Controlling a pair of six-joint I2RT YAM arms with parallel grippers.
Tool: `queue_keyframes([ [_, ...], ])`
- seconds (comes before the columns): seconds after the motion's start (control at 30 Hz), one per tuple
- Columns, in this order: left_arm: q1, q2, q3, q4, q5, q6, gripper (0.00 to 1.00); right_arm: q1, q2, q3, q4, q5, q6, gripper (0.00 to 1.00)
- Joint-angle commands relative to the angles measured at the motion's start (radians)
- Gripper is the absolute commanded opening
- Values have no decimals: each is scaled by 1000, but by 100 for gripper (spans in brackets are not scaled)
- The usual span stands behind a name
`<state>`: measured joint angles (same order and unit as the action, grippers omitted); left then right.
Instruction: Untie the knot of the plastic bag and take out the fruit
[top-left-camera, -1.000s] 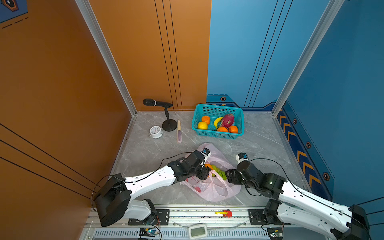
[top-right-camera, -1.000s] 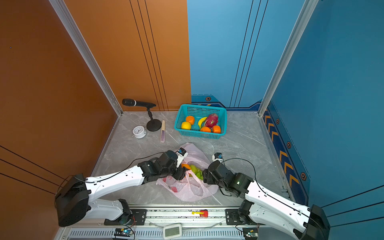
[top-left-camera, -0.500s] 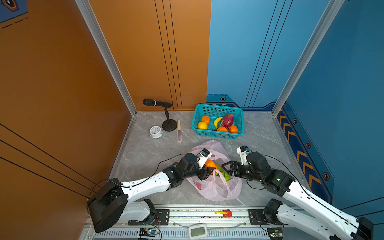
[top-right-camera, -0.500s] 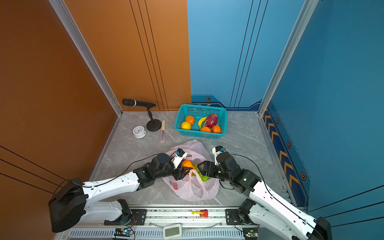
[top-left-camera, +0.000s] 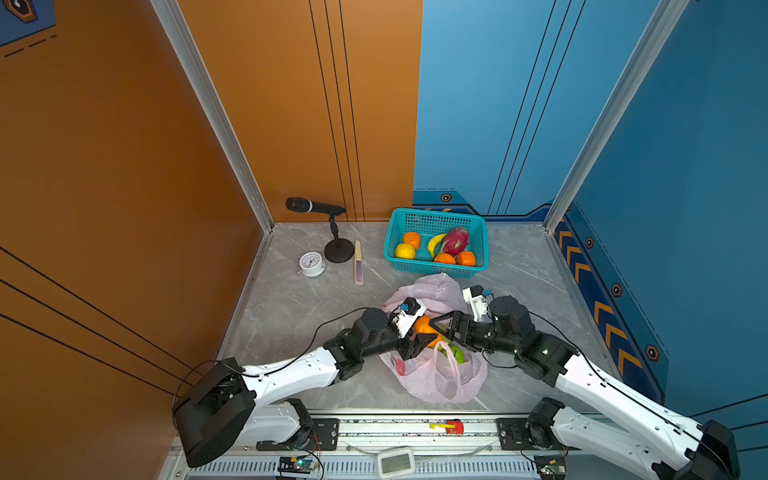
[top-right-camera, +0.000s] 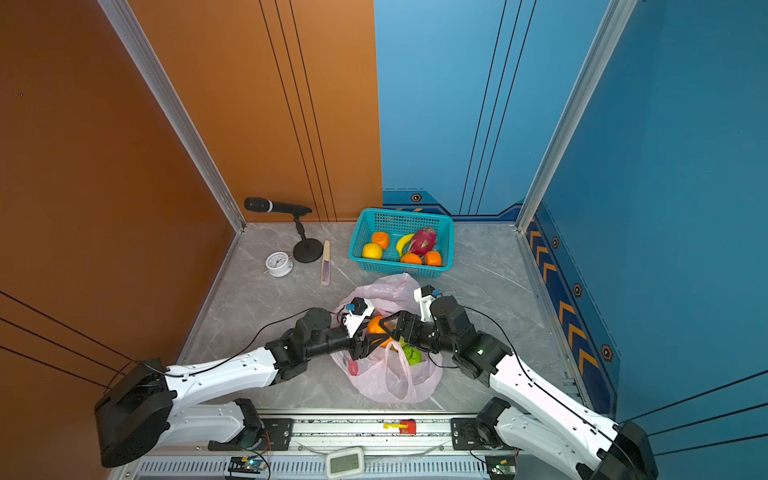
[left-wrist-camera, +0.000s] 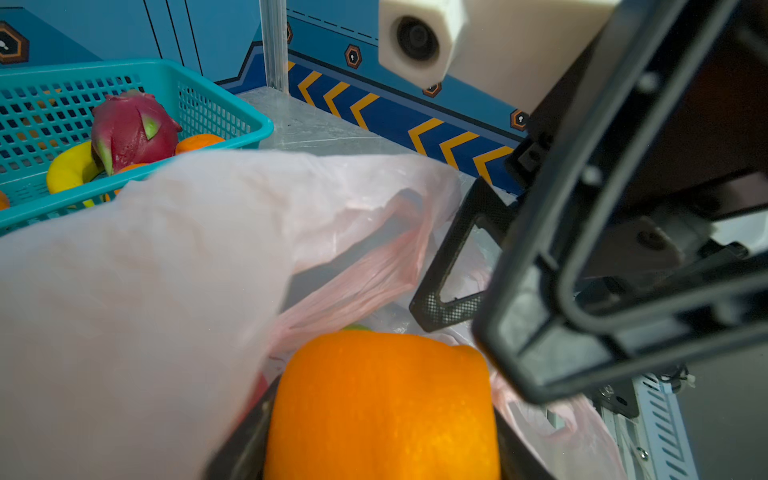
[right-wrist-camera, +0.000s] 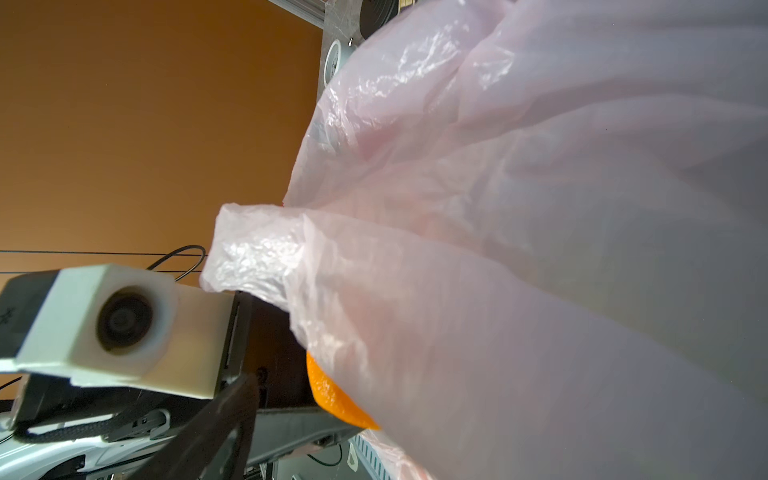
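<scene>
Fingers (left-wrist-camera: 243, 449) of left gripper (top-left-camera: 422, 332) clamping round orange fruit (left-wrist-camera: 382, 407) at mouth of thin crinkly pale-pink plastic bag (top-left-camera: 436, 378), bag lying at 6 o'clock of teal mesh basket (top-left-camera: 432, 268). Right gripper (top-left-camera: 444, 330) fingers standing apart at orange's 3 o'clock. Risk: film draping over orange, snagging during lift, dragging bag; grippers colliding.

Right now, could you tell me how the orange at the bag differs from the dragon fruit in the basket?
The orange is smooth, round and orange; the dragon fruit is magenta with green-tipped scales. The orange is clamped in the left tool at the plastic bag mouth; the dragon fruit lies loose in the teal basket. Both are whole fruit.
</scene>
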<state>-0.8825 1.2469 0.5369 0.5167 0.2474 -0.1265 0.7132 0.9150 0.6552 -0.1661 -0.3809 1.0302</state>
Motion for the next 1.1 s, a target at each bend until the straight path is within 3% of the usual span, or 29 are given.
queue_keyframes([
  [0.0,8,-24,-17,54,32,18,58,-4,24,-13,65,-26,28,89],
  [0.23,9,-20,-18,54,36,18,58,2,77,-12,97,-46,33,86],
  [0.47,8,-12,-19,54,37,13,59,7,105,-14,115,-64,33,69],
  [0.63,10,-9,-21,44,-10,0,69,5,98,-21,120,-57,33,57],
  [0.83,10,-34,-22,-10,-49,-3,79,-4,74,-39,93,-7,23,54],
  [1.07,9,-116,-54,-59,-100,1,80,-4,49,-37,43,8,2,53],
])
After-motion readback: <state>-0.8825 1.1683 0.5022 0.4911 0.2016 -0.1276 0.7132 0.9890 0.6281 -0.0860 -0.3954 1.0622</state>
